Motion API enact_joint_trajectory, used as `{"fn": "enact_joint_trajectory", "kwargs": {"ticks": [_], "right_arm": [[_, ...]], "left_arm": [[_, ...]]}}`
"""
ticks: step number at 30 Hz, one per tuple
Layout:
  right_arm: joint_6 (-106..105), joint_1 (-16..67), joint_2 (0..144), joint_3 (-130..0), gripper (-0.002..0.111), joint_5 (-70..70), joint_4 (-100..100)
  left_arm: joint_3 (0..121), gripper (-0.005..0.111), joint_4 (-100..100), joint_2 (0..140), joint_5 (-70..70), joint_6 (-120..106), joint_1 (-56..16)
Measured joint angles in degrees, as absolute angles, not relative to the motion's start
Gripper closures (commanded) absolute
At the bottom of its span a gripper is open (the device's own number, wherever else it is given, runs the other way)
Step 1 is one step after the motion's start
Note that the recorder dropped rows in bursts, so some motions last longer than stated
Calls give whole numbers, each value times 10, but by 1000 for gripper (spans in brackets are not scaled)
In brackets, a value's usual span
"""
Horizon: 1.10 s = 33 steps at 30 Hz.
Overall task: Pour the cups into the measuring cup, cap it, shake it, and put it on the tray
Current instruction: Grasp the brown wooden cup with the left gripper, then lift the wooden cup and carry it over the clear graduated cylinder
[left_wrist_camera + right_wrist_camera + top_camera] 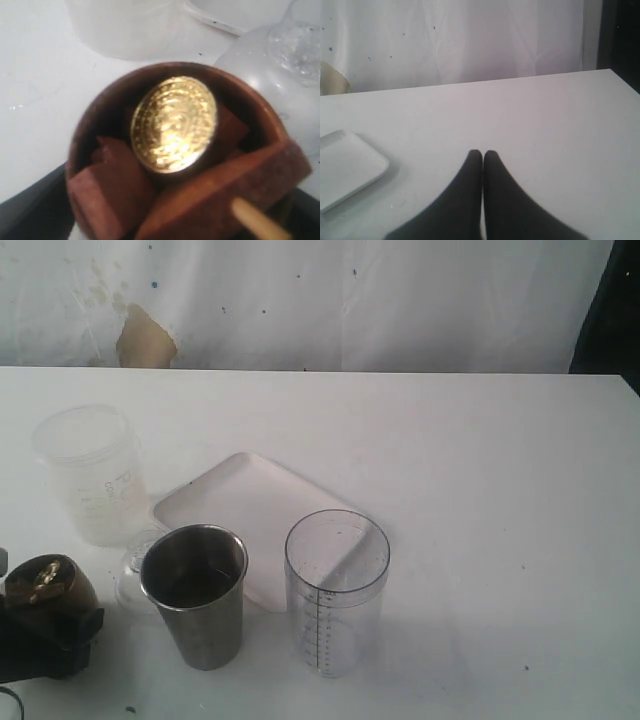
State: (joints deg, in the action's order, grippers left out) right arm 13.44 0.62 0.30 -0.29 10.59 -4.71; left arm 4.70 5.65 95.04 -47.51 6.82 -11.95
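Left end effector (50,632) is at the brown cup (50,585), hard by the surface's (480,470) left edge, near corner. In the left wrist view dark finger parts sit on both sides of the cup, set wide. Can't tell whether they press the wall or stand just clear.

The cup is upright. Inside it are a gold embossed disc (174,124) leaning on brown blocks (112,185), and a pale stick (260,222) at the rim.

Right end effector (482,152): fingers pressed together, holding nothing, above bare surface. The tray's corner shows beside it in the right wrist view. It is not in the exterior view.

Layout, exterior view:
- tray (250,502) lies flat mid-surface, turned so one corner points at the far edge
- steel tumbler (195,595) is upright, on the near-edge side of the tray's left corner, dark inside, close to the brown cup but apart from it
- measuring cup (337,590) is upright on the surface at the tray's near-right rim, scale facing the near edge, just beside the tumbler and not touching it
- can't tell if either one touches the tray rim
- frosted jar (90,475) is upright toward the left edge, farther back than the brown cup
- clear domed piece (133,575) sits between the jar and the tumbler, partly hidden by the tumbler
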Motion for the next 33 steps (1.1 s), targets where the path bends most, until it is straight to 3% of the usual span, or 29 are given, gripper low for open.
{"fn": "enact_joint_trajectory", "kwargs": {"ticks": [4,13,21,29,33], "right_arm": [[134,6,3,-3,108,106,-47],[134,6,3,-3,108,106,-47],[134,6,3,-3,108,106,-47],[136,6,3,-3,108,106,-47],[136,6,3,-3,108,106,-47]], "left_arm": [[47,107,42,951,-477,67,-119],[47,107,48,932,-464,66,-119],[46,107,50,778,-387,93,-119],[99,107,110,591,-165,213,-121],[171,107,191,527,-29,305,-158]]}}
